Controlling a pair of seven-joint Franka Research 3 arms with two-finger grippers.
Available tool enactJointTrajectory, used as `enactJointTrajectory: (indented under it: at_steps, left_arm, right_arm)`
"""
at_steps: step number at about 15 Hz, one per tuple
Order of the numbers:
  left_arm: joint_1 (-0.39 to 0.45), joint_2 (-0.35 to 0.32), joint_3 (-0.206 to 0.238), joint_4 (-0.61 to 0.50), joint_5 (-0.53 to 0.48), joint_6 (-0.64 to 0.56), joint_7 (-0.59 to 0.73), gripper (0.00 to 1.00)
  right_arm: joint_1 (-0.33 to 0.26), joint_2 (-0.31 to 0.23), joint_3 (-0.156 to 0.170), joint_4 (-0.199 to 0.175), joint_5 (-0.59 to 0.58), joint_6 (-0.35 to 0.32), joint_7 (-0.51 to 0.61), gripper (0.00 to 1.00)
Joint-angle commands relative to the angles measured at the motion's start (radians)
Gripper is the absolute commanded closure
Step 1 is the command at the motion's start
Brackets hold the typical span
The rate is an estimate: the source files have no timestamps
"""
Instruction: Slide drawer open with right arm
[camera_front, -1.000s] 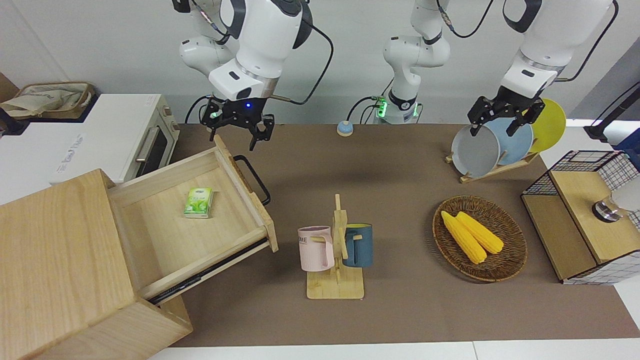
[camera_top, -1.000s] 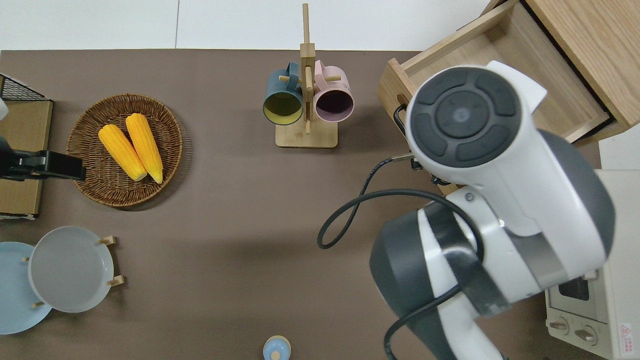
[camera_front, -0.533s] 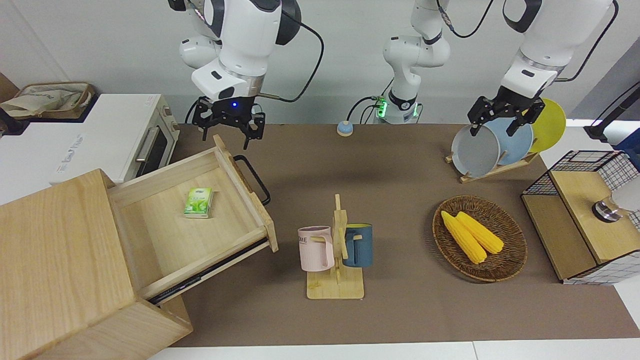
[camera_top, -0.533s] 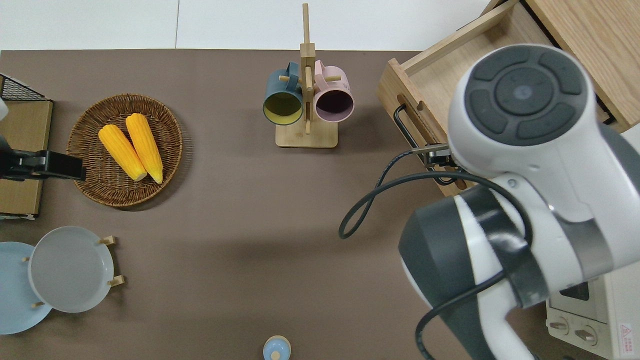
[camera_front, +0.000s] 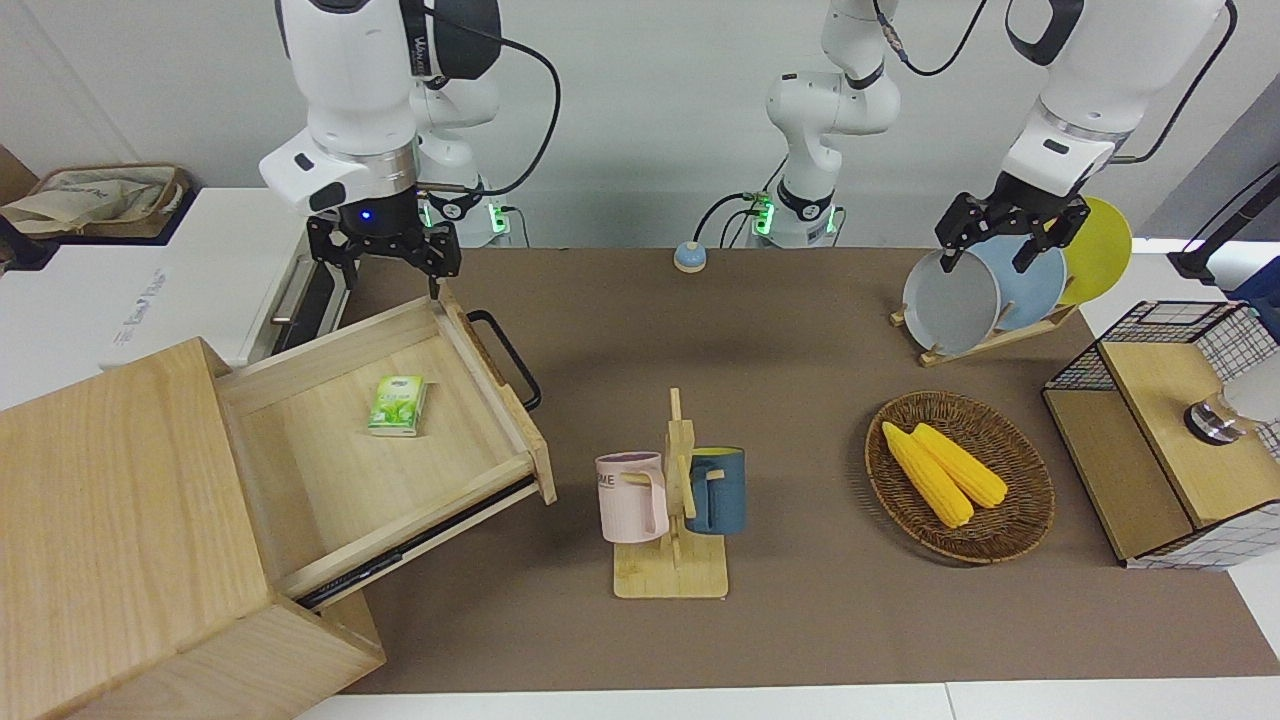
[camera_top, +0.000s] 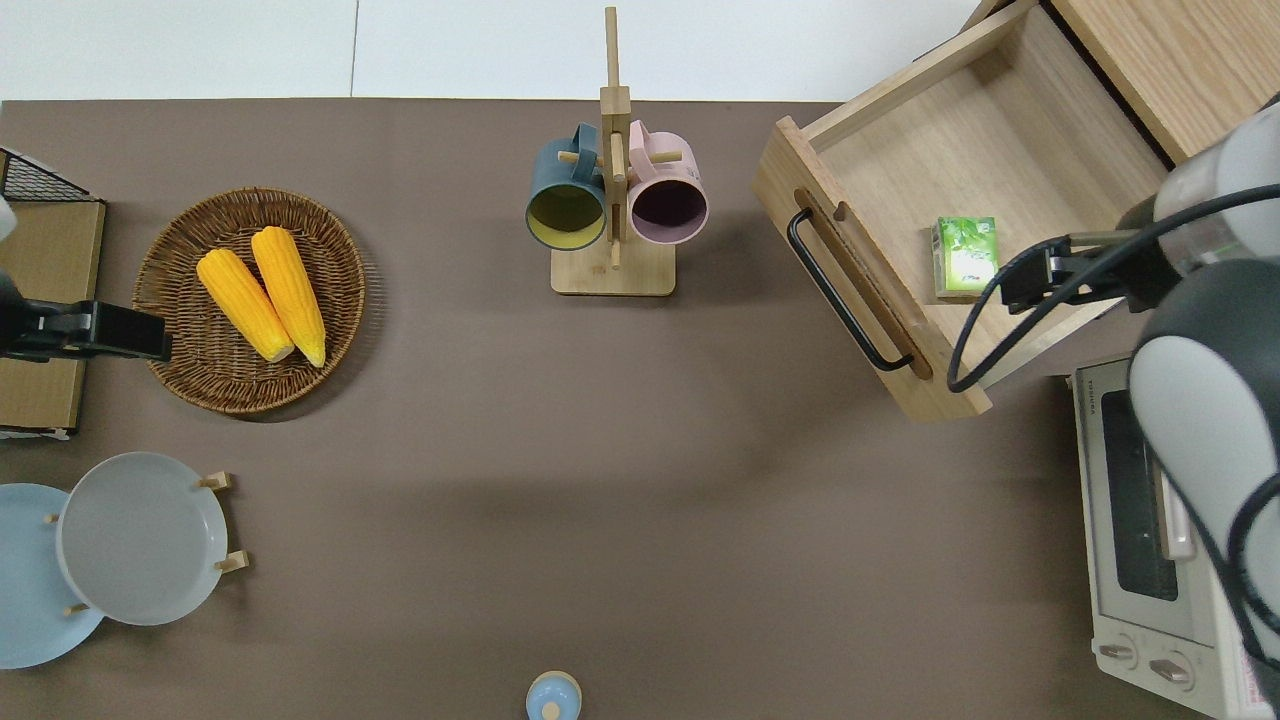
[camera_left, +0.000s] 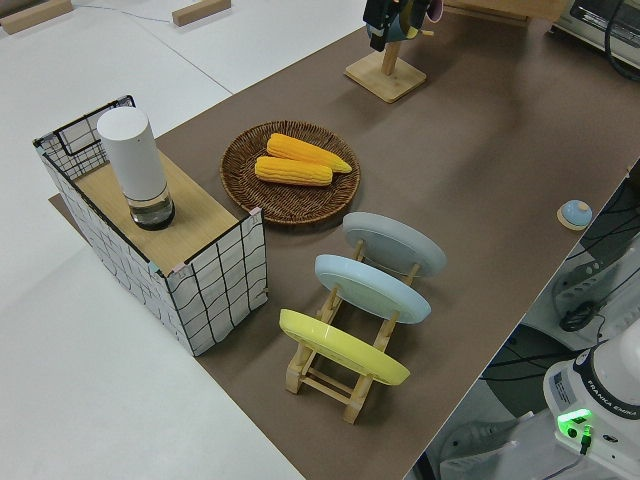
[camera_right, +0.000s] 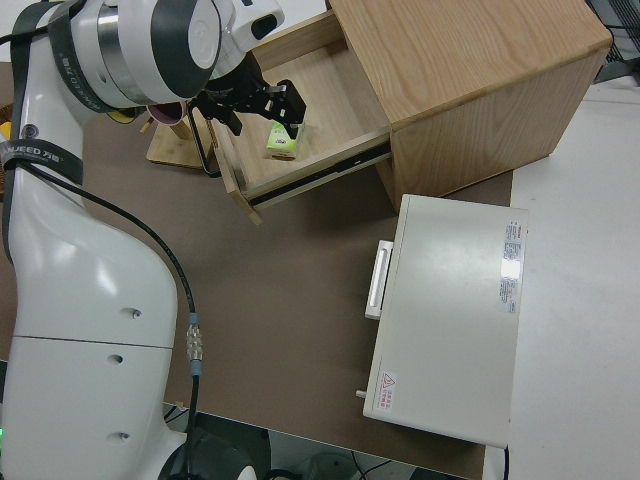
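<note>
Drawer (camera_front: 400, 440) stands pulled well out of the pale wooden cabinet (camera_front: 120, 520) at the right arm's end of the tabletop (camera_front: 800, 620), so the sliding looks done or nearly so. On the overhead view's clock face it sits at about two o'clock, its front panel turned toward eight o'clock. A small green packet (camera_top: 966, 257) lies on its floor near the middle.

By its look the drawer is rigid boards on side runners, wide and shallow, and nearly empty, so I judge it light to move but prone to bind if pulled off-centre. The natural hold is the black bar handle (camera_top: 845, 290) on the front, taken near its middle so the pull runs straight along the runners. The bar is thin, smooth metal and may slip in a loose pinch; hooking the fingers in the gap between bar and panel would hold more surely.

The right end effector (camera_front: 383, 248) hangs in the air, holding nothing, its fingers spread. In the front view it shows just above the drawer's side wall that lies nearer the robots, beside the white toaster oven (camera_top: 1150, 540), and apart from the handle.

The left end effector (camera_front: 1010, 228) is parked, fingers apart and empty.
</note>
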Motion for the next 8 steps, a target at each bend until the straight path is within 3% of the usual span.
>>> enactJointTrajectory:
  at_steps: [1,5,8]
  left_arm:
    - [-0.017,0.013,0.017,0.02,0.012,0.0,0.008,0.0]
    - [-0.017,0.013,0.017,0.02,0.012,0.0,0.008,0.0]
    - [-0.017,0.013,0.017,0.02,0.012,0.0,0.008,0.0]
  right_arm:
    - [-0.015,-0.031,-0.031,-0.056,0.054,0.025,-0.08,0.015]
    - [-0.044,-0.029,-0.039,-0.076,0.138,0.042,-0.081,0.015]
    - [-0.042,-0.029,-0.039,-0.077,0.128,0.059,-0.072,0.015]
